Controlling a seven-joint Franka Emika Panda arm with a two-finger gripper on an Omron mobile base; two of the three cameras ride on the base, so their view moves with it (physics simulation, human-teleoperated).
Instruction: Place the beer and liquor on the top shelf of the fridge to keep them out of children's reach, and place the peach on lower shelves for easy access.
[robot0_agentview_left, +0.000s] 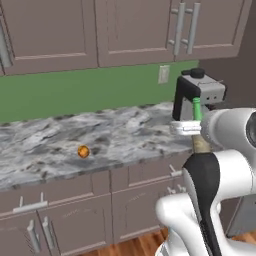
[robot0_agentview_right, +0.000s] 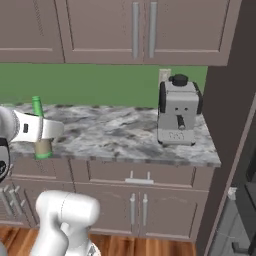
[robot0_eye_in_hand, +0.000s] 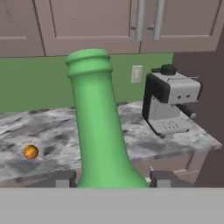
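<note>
Left base view: beer (robot0_agentview_left: 196, 108) is seen upright before the coffee machine (robot0_agentview_left: 199, 92), peach (robot0_agentview_left: 83, 151) lies on the counter (robot0_agentview_left: 125, 135) | Right base view: beer is held above the counter's left edge | Hand view: gripper (robot0_eye_in_hand: 113, 178) is clamped on the beer

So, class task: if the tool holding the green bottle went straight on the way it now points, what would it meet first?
The tool is shut on the beer, so the bottle leads. The hand view looks toward the green backsplash, left of the coffee machine. Probably the wall first; depth is unclear.
</note>
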